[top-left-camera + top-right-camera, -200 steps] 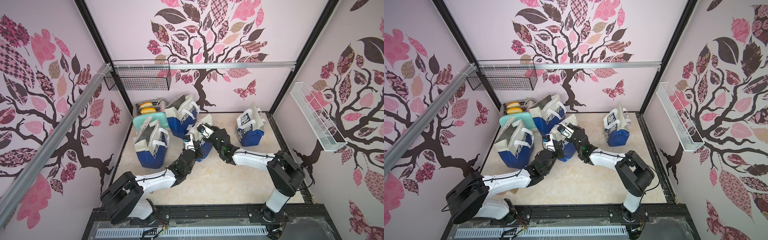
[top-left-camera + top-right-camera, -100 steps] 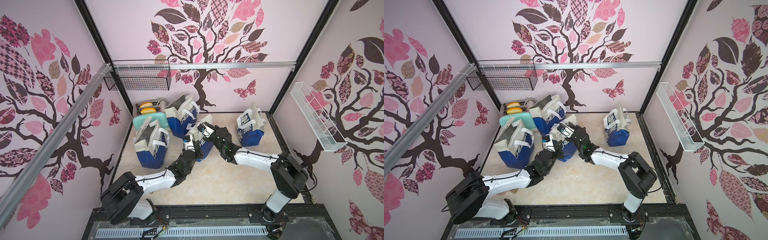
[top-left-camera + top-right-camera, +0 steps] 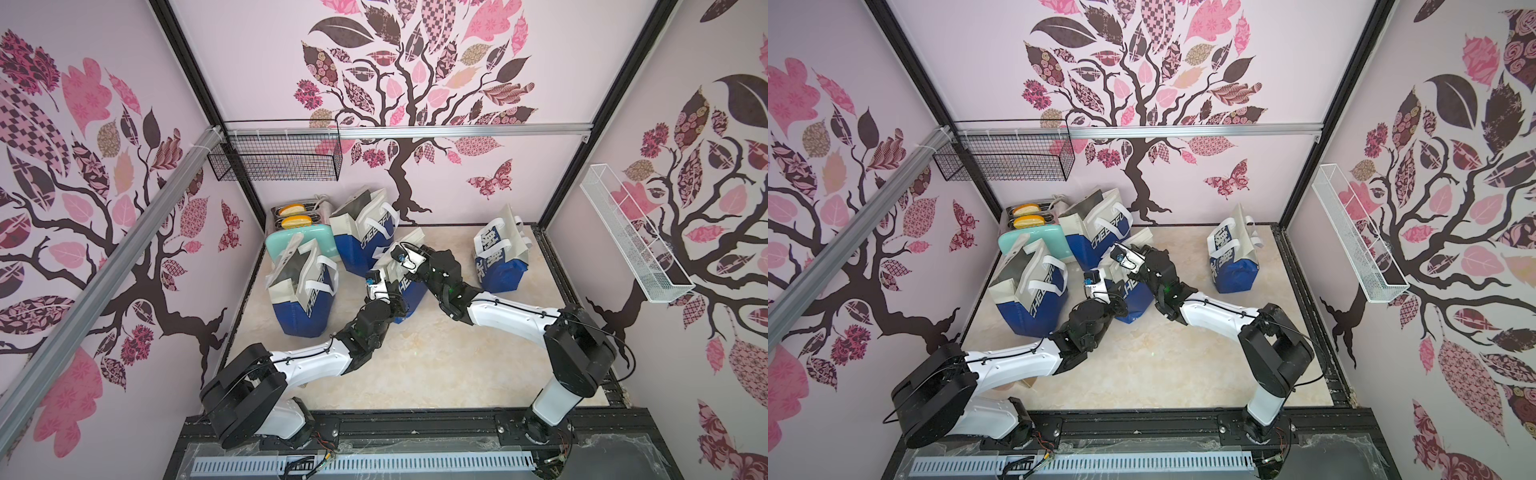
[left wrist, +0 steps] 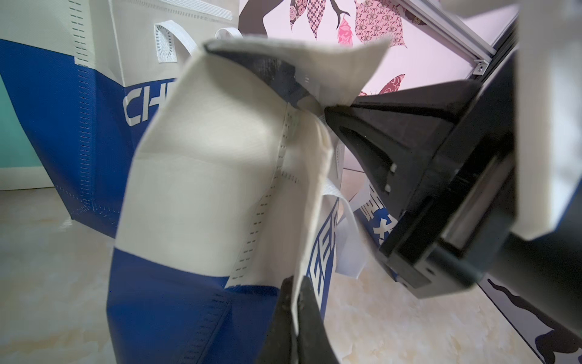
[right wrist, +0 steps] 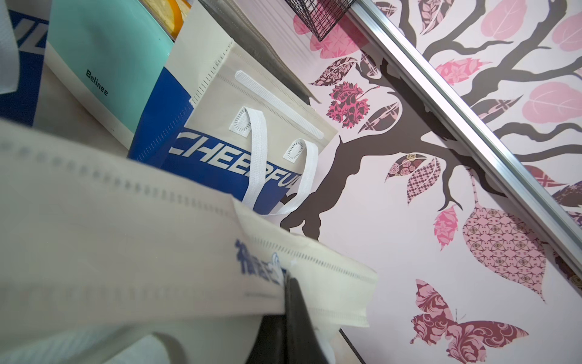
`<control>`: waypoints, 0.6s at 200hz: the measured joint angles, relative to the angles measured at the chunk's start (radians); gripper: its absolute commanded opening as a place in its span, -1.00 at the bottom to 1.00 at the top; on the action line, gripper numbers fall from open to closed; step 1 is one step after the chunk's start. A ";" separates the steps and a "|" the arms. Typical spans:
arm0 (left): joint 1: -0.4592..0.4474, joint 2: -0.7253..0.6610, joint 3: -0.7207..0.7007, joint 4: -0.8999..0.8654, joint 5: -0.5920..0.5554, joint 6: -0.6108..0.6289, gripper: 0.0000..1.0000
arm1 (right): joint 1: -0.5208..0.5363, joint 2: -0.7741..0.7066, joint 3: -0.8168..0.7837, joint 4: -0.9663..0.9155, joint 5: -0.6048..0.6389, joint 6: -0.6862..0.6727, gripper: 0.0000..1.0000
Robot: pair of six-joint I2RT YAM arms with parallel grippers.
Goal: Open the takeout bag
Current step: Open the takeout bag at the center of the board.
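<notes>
Two grippers on one takeout bag (image 3: 412, 291): it stands upright between them, mouth creased flat. Right gripper (image 4: 326, 114) pinches the top rim flap (image 4: 340, 66); left gripper (image 4: 294, 304), below it, pinches the side panel edge. Likely next: pull apart. Soft nonwoven fabric, perforated seams (image 4: 277, 176), flat white handles (image 4: 349, 249).

The takeout bag (image 3: 411, 291) stood on the desk (image 3: 436, 365) between the left claw (image 4: 294, 299) and the right claw (image 5: 288, 290). Left of the left claw stood a second bag (image 3: 305, 291). Behind both claws was a third bag (image 3: 365, 237), with the toaster (image 3: 299, 239) beside it. Right of the right claw, apart, stood a fourth bag (image 3: 500, 257).
</notes>
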 measured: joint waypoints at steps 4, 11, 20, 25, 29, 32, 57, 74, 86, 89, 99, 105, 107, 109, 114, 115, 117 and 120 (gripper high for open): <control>0.000 0.000 -0.001 -0.001 0.000 0.000 -1.00 | 0.001 0.000 0.000 -0.003 0.005 -0.005 -1.00; 0.000 0.000 -0.002 -0.003 0.000 0.000 -1.00 | 0.003 -0.003 0.000 -0.014 0.015 -0.019 -1.00; 0.001 0.000 -0.002 -0.006 0.000 0.000 -1.00 | 0.006 -0.013 0.000 -0.034 0.032 -0.044 -1.00; 0.002 0.000 -0.002 -0.008 -0.001 0.000 -1.00 | 0.008 -0.018 0.000 -0.041 0.041 -0.053 -1.00; 0.003 0.000 -0.002 -0.010 -0.002 0.000 -1.00 | 0.010 -0.024 0.001 -0.049 0.051 -0.068 -1.00; 0.003 0.000 -0.002 -0.012 -0.002 -0.001 -1.00 | 0.012 -0.027 0.002 -0.053 0.057 -0.077 -1.00; 0.004 -0.005 -0.002 -0.031 -0.010 -0.004 -1.00 | 0.029 -0.045 0.018 -0.101 0.122 -0.176 -1.00; 0.004 -0.013 -0.005 -0.047 -0.018 -0.012 -1.00 | 0.043 -0.045 0.039 -0.130 0.163 -0.248 -1.00; 0.004 -0.021 -0.013 -0.051 -0.024 -0.021 -1.00 | 0.056 -0.042 0.060 -0.151 0.188 -0.301 -1.00; 0.004 -0.023 -0.014 -0.054 -0.025 -0.024 -1.00 | 0.060 -0.040 0.066 -0.153 0.197 -0.316 -1.00; 0.004 -0.027 -0.019 -0.060 -0.028 -0.032 -1.00 | 0.071 -0.031 0.084 -0.156 0.219 -0.369 -1.00; 0.004 -0.029 -0.020 -0.064 -0.029 -0.037 -1.00 | 0.077 -0.025 0.092 -0.156 0.230 -0.400 -1.00; 0.004 -0.029 -0.020 -0.066 -0.029 -0.040 -1.00 | 0.080 -0.021 0.096 -0.153 0.236 -0.414 -1.00; 0.004 -0.030 -0.020 -0.067 -0.031 -0.042 -1.00 | 0.082 -0.019 0.098 -0.153 0.241 -0.424 -1.00; 0.004 -0.030 -0.020 -0.069 -0.032 -0.045 -1.00 | 0.087 -0.012 0.106 -0.148 0.251 -0.454 -1.00; 0.004 -0.031 -0.020 -0.070 -0.032 -0.046 -1.00 | 0.087 -0.011 0.107 -0.148 0.253 -0.459 -1.00; 0.004 -0.031 -0.020 -0.071 -0.033 -0.048 -1.00 | 0.088 -0.008 0.111 -0.147 0.257 -0.470 -1.00; 0.004 -0.032 -0.020 -0.072 -0.034 -0.049 -1.00 | 0.090 -0.003 0.114 -0.143 0.262 -0.490 -1.00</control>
